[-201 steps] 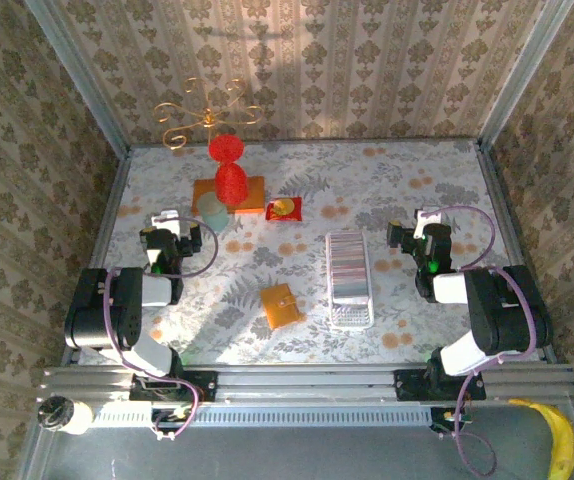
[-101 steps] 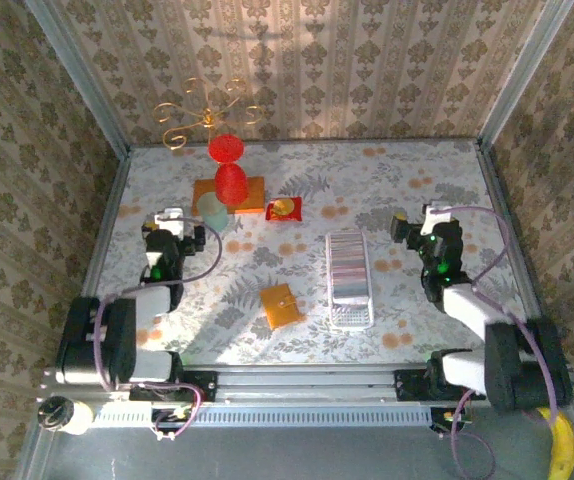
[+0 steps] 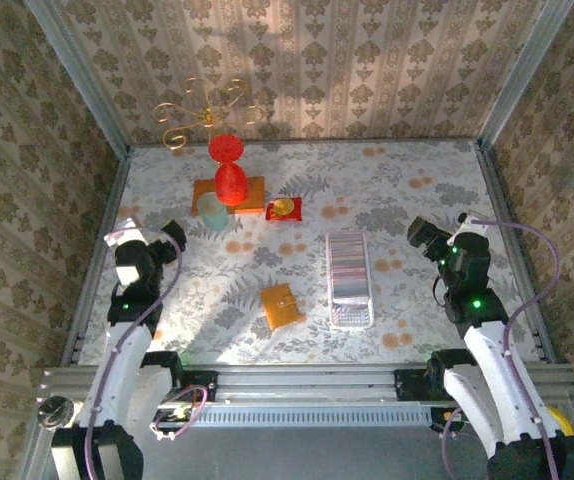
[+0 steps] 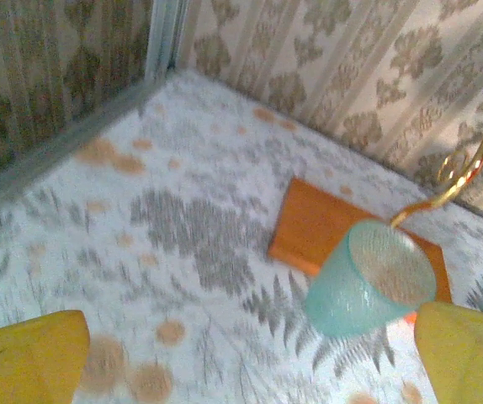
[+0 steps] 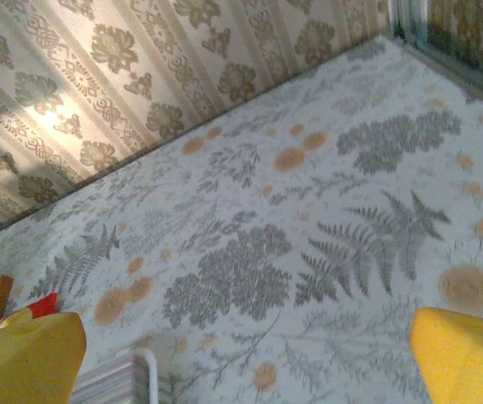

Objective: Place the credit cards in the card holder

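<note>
Hovering above the desk (image 3: 407,180), the left tool (image 3: 147,240) and right tool (image 3: 444,236) hold nothing, jaws spread wide.
What look like the credit cards (image 3: 348,262) stand packed on edge in a clear tray (image 3: 351,322) mid-desk, with the orange card holder (image 3: 280,305) flat just left of it. Cards likely handle thin, stiff, light and slick, so pinch one by its top edge. Open room lies around the tray; the teal cup (image 4: 368,278) crowds the far left.

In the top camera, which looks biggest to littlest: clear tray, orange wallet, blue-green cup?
1. clear tray, clearly largest
2. orange wallet
3. blue-green cup, smallest, though not far off the wallet
</note>
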### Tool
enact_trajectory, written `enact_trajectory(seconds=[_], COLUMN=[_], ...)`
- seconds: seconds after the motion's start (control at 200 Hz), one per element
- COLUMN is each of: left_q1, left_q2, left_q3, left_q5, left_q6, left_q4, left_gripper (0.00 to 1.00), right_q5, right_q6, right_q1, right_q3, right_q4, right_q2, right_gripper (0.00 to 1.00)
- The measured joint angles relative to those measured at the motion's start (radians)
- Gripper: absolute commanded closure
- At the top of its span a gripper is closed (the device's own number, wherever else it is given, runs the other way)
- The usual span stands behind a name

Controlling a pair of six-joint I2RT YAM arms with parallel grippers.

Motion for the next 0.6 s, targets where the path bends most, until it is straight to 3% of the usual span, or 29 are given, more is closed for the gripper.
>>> enact_trajectory(seconds=[0.165, 0.375, 0.465, 0.555, 0.6], left_q1=[0.031, 0.004, -0.083, -0.228, -0.306], left_q2=[-0.065, -0.076, -0.049, 0.003, 0.024], left_q3=[-0.029, -0.04, -0.065, -0.077, -0.077], left_q5=[0.158, 0.352, 0.38, 0.377, 0.359], left_q6=[-0.098, -0.16, -0.2, -0.235, -0.254], left_q4=[-0.146, -0.238, -0.235, -0.236, -0.235], left_gripper=[0.0, 0.06, 0.07, 0.09, 0.16], right_q5=[-0.056, -0.263, -0.278, -0.252, -0.232], right_q6=[0.035, 0.037, 0.031, 0.022, 0.021], right_q1=[-0.002, 0.025, 0.127, 0.328, 0.432], right_q3=[0.001, 0.082, 0.165, 0.23, 0.254], right_q4=[-0.098, -0.192, -0.233, -0.258, -0.271], right_q2=[-0.025, 0.015, 0.063, 0.107, 0.136], right_gripper=[0.02, 0.12, 0.16, 0.26, 0.34])
